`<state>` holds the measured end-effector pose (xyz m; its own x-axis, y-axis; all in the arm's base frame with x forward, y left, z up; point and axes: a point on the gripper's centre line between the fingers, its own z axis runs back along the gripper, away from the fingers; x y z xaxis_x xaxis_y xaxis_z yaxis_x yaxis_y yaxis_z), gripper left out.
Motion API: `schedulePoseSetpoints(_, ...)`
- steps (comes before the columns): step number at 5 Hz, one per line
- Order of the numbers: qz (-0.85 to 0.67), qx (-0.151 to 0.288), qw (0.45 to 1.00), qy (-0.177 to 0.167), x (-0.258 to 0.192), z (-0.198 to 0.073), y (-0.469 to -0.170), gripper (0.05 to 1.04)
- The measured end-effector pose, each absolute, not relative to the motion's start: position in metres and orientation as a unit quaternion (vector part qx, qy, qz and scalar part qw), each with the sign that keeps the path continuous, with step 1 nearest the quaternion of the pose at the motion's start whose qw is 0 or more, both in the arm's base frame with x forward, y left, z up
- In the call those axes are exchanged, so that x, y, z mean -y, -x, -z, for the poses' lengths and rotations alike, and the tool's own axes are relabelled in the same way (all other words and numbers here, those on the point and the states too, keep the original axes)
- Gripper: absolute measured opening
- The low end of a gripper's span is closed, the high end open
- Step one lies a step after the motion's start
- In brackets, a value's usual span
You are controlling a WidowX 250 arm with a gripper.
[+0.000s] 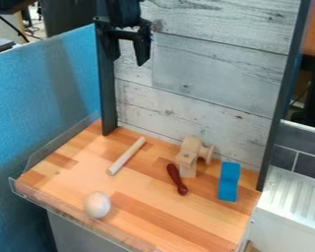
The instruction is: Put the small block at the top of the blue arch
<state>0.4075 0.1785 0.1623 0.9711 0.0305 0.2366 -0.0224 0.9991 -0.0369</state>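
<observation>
Gripper [127,59] hangs high in front of the whitewashed board wall [212,74], above the back left of the worktop [186,214], and I see its two fingers standing apart. The blue arch [229,184] is on the right side, near the wall. Just left of it I have a cluster of pale wooden pieces [187,157], one shaped like a spool; I can't tell which is the small block. A dark red handle [176,179] lies just before the cluster, a round wooden stick [126,156] slants further left, and a whitish ball [97,204] sits near the front left edge.
</observation>
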Motion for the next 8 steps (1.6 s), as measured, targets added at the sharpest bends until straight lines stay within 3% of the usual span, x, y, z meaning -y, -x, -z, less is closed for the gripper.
schedulePoseSetpoints(2,-0.005,0.070,0.997,0.032,-0.175,-0.109,-0.396,0.999)
schedulePoseSetpoints(6,0.034,0.068,0.997,0.018,-0.155,-0.090,-0.385,0.999)
schedulePoseSetpoints(8,0.056,0.079,0.995,-0.009,-0.133,-0.071,-0.388,0.999)
